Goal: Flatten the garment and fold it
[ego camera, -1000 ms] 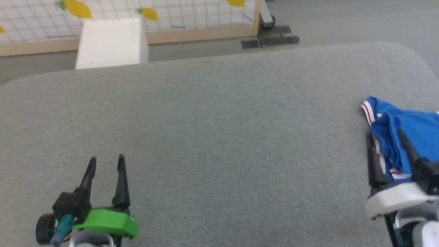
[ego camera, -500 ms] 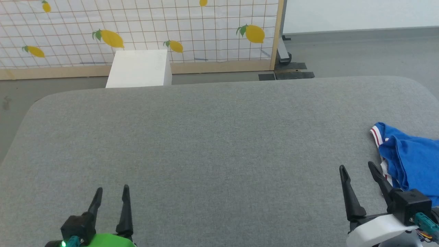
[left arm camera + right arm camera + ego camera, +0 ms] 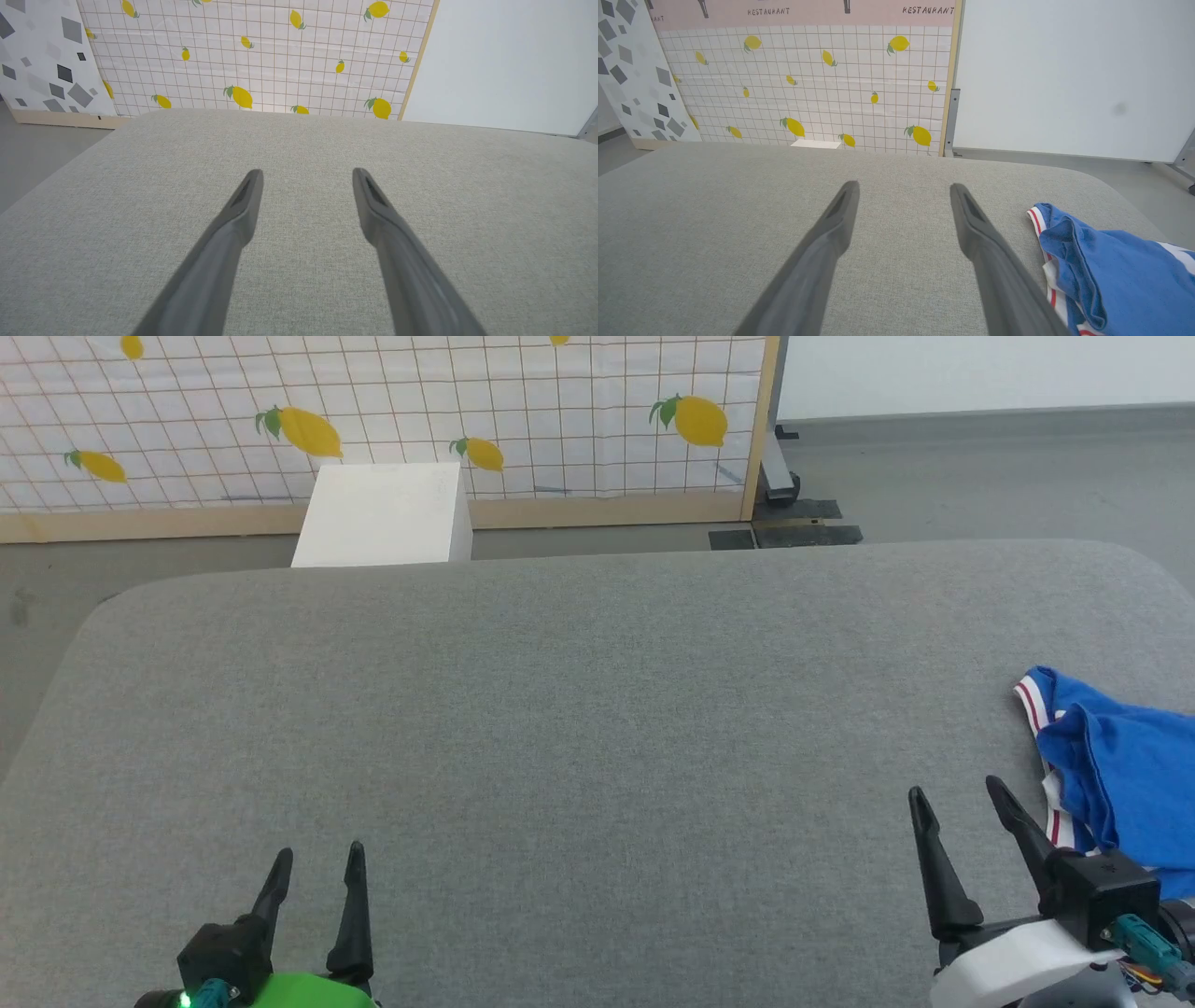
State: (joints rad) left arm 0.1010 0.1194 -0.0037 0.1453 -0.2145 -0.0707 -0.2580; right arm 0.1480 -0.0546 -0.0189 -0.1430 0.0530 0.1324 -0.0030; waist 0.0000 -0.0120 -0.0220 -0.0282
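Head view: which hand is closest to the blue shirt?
The right hand, open beside the crumpled blue shirt; the left hand sits far across the grey surface.

A grey cloth-covered table (image 3: 560,709) with rounded corners carries the garment (image 3: 1134,770), crumpled, at its right edge.

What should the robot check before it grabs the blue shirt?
1. Fingers of the right gripper spread, nothing between them: ok.
2. Fingers of the left gripper spread, nothing between them: ok.
3. The blue jersey shirt lies on the gray padded table: ok.
4. Shirt flat: not ok, it is bunched up.
5. Whole shirt in sight: not ok, it runs past the head view's right edge.
6. An arm close to the shirt: ok, it lies just right of the right gripper.
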